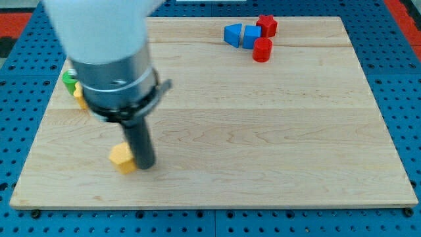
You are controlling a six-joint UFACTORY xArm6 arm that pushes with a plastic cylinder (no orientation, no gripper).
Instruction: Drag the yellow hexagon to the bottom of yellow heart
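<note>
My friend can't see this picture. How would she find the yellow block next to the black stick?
Start at the wooden board and go to its bottom-left part, where my tip touches down. The yellow hexagon sits right against it on the view's left. It is alone there; the other yellow block hides farther up beside a green block.

Single high view — whole board (263, 131), angled down

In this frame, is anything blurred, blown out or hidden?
Camera view: the arm's pale housing at the view's top left is overexposed and soft; my tip and the yellow hexagon touching it on the view's left look blurred; the arm partly hides a green block and a yellow block; lighting is even, shadows faint.
</note>
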